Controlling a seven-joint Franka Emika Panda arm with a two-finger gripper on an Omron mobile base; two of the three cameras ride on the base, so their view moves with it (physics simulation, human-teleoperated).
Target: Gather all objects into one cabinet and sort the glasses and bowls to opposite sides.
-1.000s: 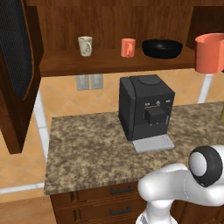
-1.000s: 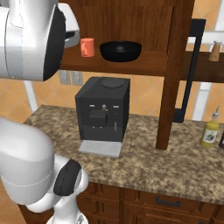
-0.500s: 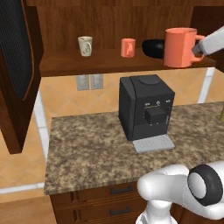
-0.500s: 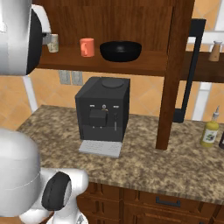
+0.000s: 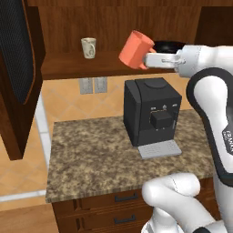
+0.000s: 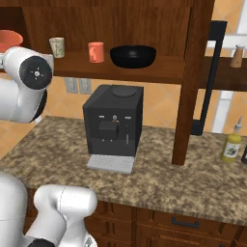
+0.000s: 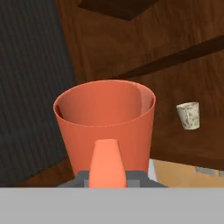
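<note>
Gripper clenched on handle of salmon-orange mug, held tilted at upper centre before the cabinet shelf, right of cream mug, above coffee machine

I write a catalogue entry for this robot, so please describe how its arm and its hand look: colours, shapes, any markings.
The arm is glossy white, built of rounded tubular segments with dark grey bands and round black joint caps. One link bears small dark lettering, too small to read. The hand is a slim, pale grey-white block.
</note>
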